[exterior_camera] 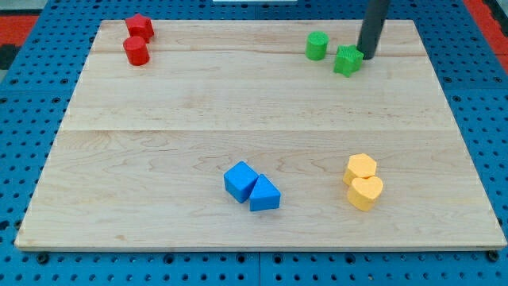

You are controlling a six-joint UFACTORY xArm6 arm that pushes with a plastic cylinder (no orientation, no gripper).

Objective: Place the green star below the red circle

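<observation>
Standing near the view's top right, my tip rests on the wooden worktop, just to the view's right of the green star and touching or all but touching its upper right edge; I cannot tell which. The dark rod rises straight from there and leaves the frame at the top. There is no gripper on this arm, so nothing is spread, pressed together or pinched: only the rod's end meets the board.

The green star, the block I am tasked with, sits close to the worktop's far edge, right of centre. Just to its left, slightly higher in the view and apart from it by a narrow gap, stands a green cylinder.

Far across the board, in the top left corner, is the red circle, a short red cylinder. A second red block, whose shape I cannot make out with certainty, sits just above it and appears to touch it. The green star is well apart from this pair, with the width of the board between them.

Toward the view's bottom, near centre, a blue cube and a blue triangular block lie touching. At bottom right, a yellow hexagon sits against a yellow heart-like block below it.
</observation>
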